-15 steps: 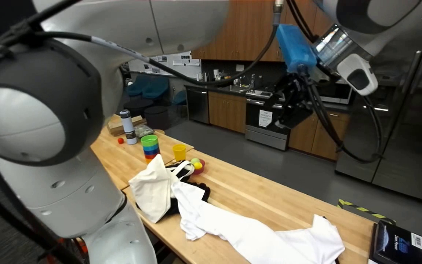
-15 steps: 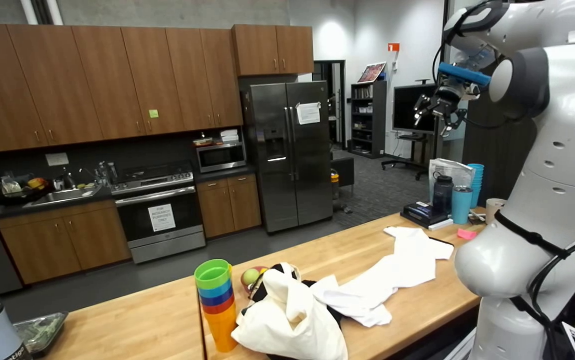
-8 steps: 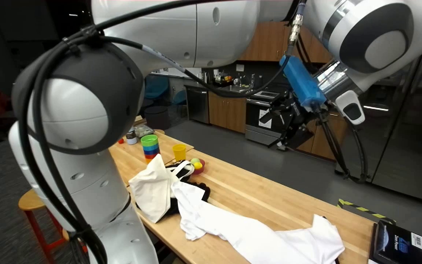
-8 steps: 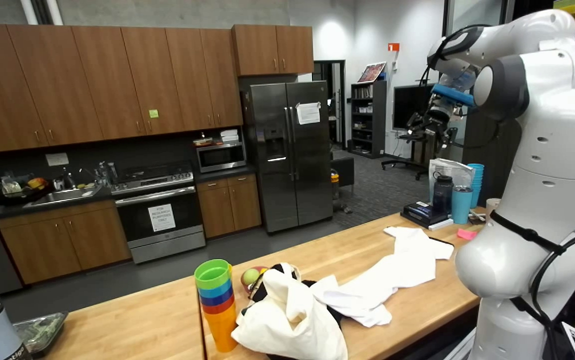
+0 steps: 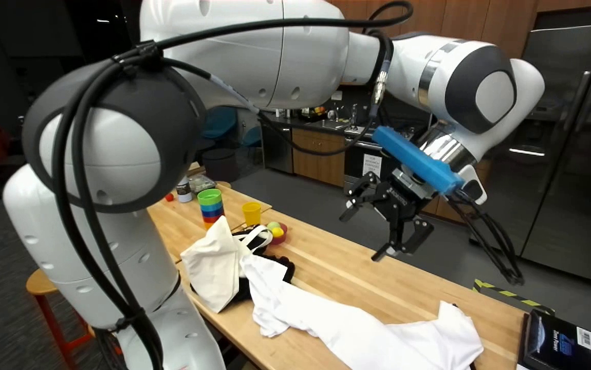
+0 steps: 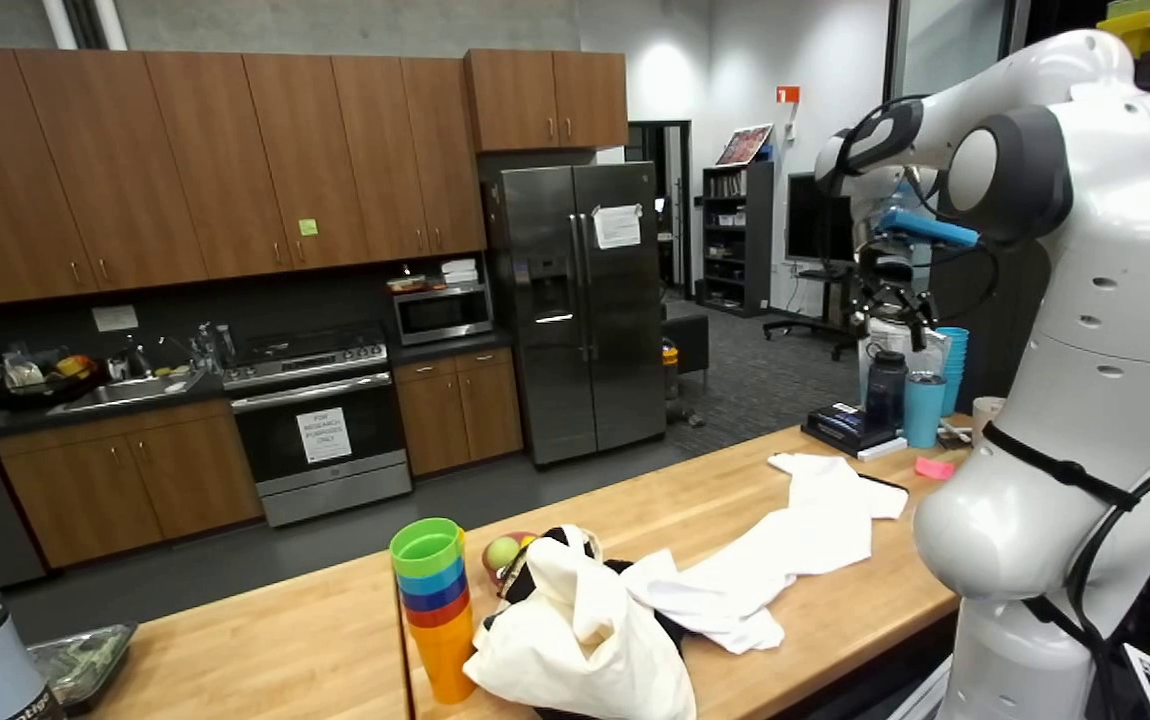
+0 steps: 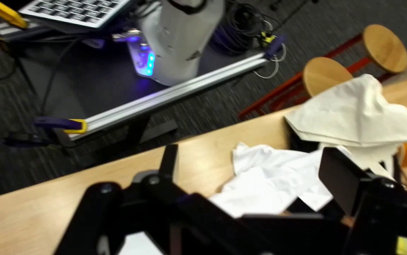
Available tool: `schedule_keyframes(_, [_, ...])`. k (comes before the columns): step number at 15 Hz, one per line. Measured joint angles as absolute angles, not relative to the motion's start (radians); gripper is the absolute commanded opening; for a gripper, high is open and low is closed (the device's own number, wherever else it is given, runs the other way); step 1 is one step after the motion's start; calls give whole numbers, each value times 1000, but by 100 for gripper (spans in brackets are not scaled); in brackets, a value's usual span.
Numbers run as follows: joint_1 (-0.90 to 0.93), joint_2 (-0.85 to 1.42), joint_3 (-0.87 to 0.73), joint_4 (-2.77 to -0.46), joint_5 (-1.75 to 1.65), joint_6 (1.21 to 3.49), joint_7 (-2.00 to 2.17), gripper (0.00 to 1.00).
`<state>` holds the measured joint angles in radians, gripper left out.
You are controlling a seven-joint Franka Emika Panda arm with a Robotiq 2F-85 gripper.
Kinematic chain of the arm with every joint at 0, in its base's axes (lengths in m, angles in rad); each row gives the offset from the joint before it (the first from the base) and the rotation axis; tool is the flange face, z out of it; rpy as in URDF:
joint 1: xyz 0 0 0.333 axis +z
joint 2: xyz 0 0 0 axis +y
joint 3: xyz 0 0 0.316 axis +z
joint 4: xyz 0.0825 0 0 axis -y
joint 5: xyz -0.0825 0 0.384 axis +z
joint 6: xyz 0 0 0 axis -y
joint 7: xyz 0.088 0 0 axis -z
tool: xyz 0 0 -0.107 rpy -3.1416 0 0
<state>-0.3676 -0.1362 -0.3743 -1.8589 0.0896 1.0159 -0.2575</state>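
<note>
My gripper (image 5: 373,234) hangs in the air above the table, tilted downward, its black fingers spread wide with nothing between them. In the wrist view the fingers (image 7: 170,161) stand far apart at either side, and the picture is somewhat blurred. Beneath lies a crumpled white cloth (image 5: 347,321), perhaps a shirt, stretched along the wooden table (image 6: 265,640); the gripper does not touch it. One end of the cloth meets a cream tote bag (image 5: 216,262), which rests over something black. In an exterior view the gripper (image 6: 893,325) appears in front of a clear bag.
A stack of coloured cups (image 6: 440,610), a yellow cup (image 5: 252,212) and a red bowl (image 5: 280,239) with round items stand near the tote bag. At the opposite end are a black box (image 5: 560,339), a dark bottle (image 6: 885,390) and a blue tumbler (image 6: 924,410).
The arm has come down, bringing the gripper lower toward the table and turning it to point more downward. The cloth, bag and cups have not moved.
</note>
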Motion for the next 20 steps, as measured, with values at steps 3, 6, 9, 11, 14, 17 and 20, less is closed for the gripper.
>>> schedule_keyframes(3, [-369,-141,-382,-1916,-63,1055,-355,100])
schedule_keyframes(6, [-368,-143,-382,-1923,-71,1059,-363,100])
schedule_keyframes(9, [-367,-147,-380,-1924,-71,1053,-371,100])
schedule_keyframes(11, [-359,-178,-374,-1956,-110,1066,-433,100])
schedule_keyframes(14, [-338,-307,-360,-2100,-239,1153,-473,100])
schedule_keyframes(17, [-318,-452,-358,-2289,-380,1283,-485,100])
schedule_keyframes(20, [-315,-551,-364,-2475,-503,1467,-483,100])
